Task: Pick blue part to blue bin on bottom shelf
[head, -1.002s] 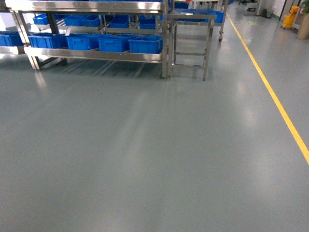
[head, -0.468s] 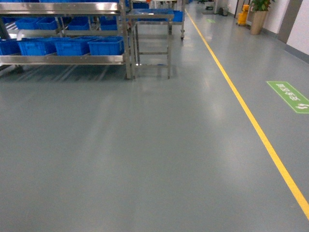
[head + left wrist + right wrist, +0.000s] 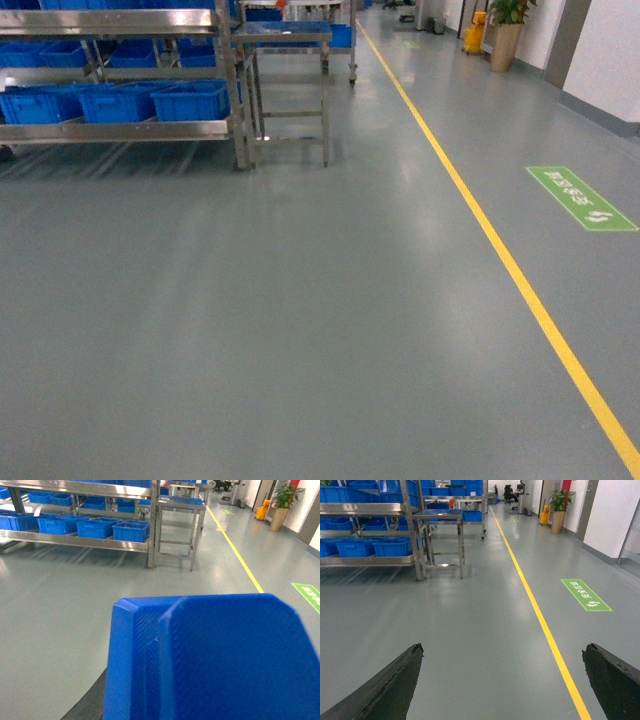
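Observation:
A large blue part (image 3: 210, 660) fills the lower half of the left wrist view, close to the camera. One dark finger (image 3: 89, 704) of my left gripper shows at its lower left edge; the rest of that gripper is hidden behind the part. The bottom shelf (image 3: 120, 130) is the low steel rail of a rack at the far left, with several blue bins (image 3: 190, 100) standing on it. The same bins (image 3: 131, 530) appear far ahead in the left wrist view. My right gripper (image 3: 502, 652) is open over bare floor, holding nothing. Neither gripper shows in the head view.
A small steel table (image 3: 285, 40) stands right of the rack. A yellow floor line (image 3: 480, 220) runs away down the aisle, with a green floor sign (image 3: 580, 197) beyond it. A potted plant (image 3: 505, 35) and a white wall (image 3: 610, 50) are at the far right.
The head view has swung to the right: the rack slid toward the left edge, and the green floor sign and right wall came into view.

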Available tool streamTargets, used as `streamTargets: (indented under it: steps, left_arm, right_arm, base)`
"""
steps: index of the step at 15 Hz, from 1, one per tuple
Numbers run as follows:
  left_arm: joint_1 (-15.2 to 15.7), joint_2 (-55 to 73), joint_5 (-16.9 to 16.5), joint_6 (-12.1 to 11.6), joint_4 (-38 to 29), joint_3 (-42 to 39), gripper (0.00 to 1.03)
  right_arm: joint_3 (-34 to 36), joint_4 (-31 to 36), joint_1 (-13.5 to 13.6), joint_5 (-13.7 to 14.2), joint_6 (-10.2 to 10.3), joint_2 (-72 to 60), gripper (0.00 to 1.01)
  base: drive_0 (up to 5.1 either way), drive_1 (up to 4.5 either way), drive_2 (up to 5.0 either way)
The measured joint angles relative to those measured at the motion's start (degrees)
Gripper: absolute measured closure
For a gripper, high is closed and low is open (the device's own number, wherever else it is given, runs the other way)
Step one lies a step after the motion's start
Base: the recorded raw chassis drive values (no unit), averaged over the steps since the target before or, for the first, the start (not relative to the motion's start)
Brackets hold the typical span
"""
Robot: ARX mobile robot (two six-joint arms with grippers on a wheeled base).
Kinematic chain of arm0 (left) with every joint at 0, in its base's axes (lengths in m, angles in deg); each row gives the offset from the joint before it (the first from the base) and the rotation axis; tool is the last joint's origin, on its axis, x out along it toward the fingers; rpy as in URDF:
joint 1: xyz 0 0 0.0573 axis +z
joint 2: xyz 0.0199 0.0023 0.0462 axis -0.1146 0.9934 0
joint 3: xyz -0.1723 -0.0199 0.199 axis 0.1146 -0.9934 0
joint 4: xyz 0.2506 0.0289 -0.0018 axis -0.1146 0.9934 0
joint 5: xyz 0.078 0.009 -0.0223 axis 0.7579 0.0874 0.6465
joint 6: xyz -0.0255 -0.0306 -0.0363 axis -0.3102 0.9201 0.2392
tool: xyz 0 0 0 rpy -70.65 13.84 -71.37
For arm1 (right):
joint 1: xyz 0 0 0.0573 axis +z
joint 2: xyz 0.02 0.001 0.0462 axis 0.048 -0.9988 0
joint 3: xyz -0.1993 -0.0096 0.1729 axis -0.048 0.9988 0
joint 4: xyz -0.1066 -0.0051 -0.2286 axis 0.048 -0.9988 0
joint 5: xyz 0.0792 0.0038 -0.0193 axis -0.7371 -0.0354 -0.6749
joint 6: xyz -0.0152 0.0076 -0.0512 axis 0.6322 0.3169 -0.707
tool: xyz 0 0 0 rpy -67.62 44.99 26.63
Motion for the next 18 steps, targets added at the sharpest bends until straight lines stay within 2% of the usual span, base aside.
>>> streamTargets:
  steps: [18]
  left_arm:
    - [0.0,0.15,0.07,0.0,0.22,0.0,0.59]
  right_arm:
    - [0.0,0.07,0.0,0.0,0.0,0.0,0.03]
  base:
    - [0.1,4.29,-4.2]
